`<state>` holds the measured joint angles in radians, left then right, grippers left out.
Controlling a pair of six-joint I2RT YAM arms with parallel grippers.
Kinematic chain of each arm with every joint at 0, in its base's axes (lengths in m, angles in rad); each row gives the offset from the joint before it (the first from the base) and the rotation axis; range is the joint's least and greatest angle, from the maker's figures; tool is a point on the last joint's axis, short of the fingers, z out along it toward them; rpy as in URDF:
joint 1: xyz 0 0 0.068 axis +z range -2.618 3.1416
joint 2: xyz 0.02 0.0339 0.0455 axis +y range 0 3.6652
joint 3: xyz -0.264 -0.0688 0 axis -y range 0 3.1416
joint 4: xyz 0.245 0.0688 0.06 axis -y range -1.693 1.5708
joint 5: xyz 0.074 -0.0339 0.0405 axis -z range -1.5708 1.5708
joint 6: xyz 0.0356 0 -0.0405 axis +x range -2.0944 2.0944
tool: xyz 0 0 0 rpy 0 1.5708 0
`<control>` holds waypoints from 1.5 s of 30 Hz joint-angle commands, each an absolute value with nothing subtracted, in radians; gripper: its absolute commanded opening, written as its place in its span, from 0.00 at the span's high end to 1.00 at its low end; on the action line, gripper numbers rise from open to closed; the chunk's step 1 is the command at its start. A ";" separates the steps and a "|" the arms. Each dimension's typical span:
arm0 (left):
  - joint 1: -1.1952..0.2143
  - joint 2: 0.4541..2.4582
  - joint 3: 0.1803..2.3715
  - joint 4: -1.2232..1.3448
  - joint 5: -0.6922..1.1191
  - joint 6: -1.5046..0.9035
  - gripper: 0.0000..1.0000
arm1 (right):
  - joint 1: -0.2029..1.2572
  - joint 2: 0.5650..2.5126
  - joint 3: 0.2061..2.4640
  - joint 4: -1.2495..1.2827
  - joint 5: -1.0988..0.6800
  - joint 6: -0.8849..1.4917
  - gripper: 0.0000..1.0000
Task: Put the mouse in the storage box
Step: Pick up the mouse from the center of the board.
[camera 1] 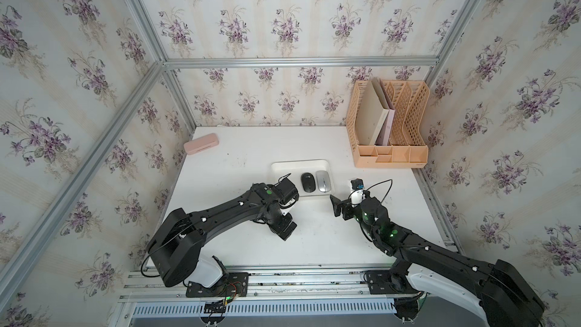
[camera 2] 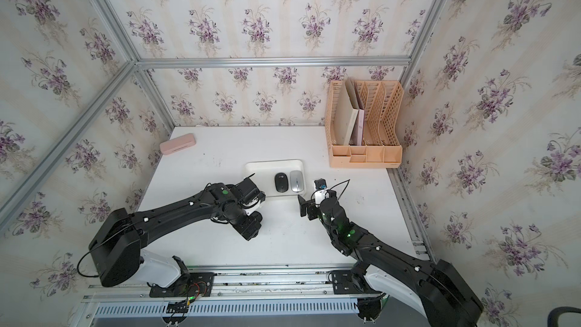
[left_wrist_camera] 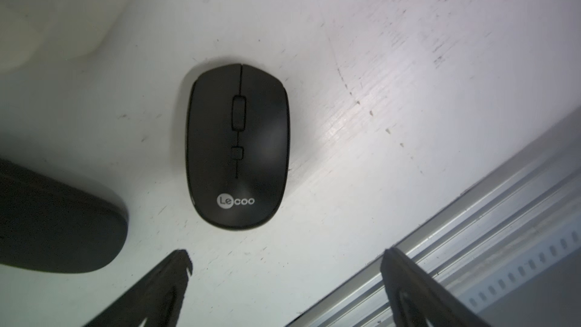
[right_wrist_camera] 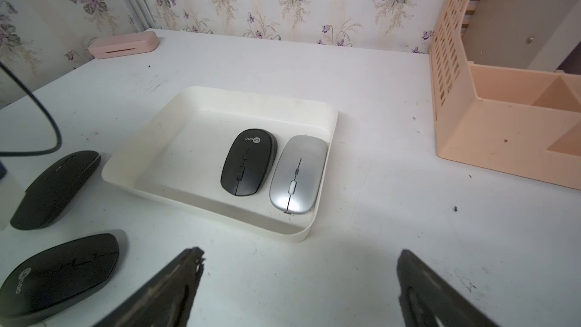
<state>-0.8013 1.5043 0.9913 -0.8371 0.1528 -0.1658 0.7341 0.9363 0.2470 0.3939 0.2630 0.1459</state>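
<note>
White storage box (right_wrist_camera: 251, 102) with black mouse (right_wrist_camera: 248, 162) beside silver mouse (right_wrist_camera: 297, 173); left end effector (left_wrist_camera: 286, 257), right end effector (right_wrist_camera: 301, 256) agape, empty.

I've got open floor across the left half of the storage box (right_wrist_camera: 334, 121). Its right half is taken: a black mouse (right_wrist_camera: 248, 162) and a silver mouse (right_wrist_camera: 298, 174) lie side by side. The left arm (camera 1: 261, 196) hangs over the box's near left corner. Just off that corner lie a slim dark mouse (right_wrist_camera: 56, 187) and a rounder dark mouse (right_wrist_camera: 59, 273). Right of the box, the table (right_wrist_camera: 377, 215) is bare up to the file organiser (right_wrist_camera: 456, 121).
</note>
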 commanded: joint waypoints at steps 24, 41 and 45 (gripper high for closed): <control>-0.813 1.673 0.980 -0.704 0.028 -0.158 0.08 | 0.735 0.830 0.088 0.729 0.153 0.052 0.00; -0.813 1.638 0.985 -0.733 0.013 -0.194 0.38 | 0.735 0.814 0.077 0.743 0.153 0.055 0.00; -0.814 1.605 1.033 -0.798 0.011 -0.218 0.37 | 0.735 0.817 0.076 0.745 0.156 0.055 0.00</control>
<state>-0.8124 1.6230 1.0004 -0.7391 0.0246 -0.1909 0.7341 0.8154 0.0753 0.7139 0.1558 0.0528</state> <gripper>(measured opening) 0.637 0.998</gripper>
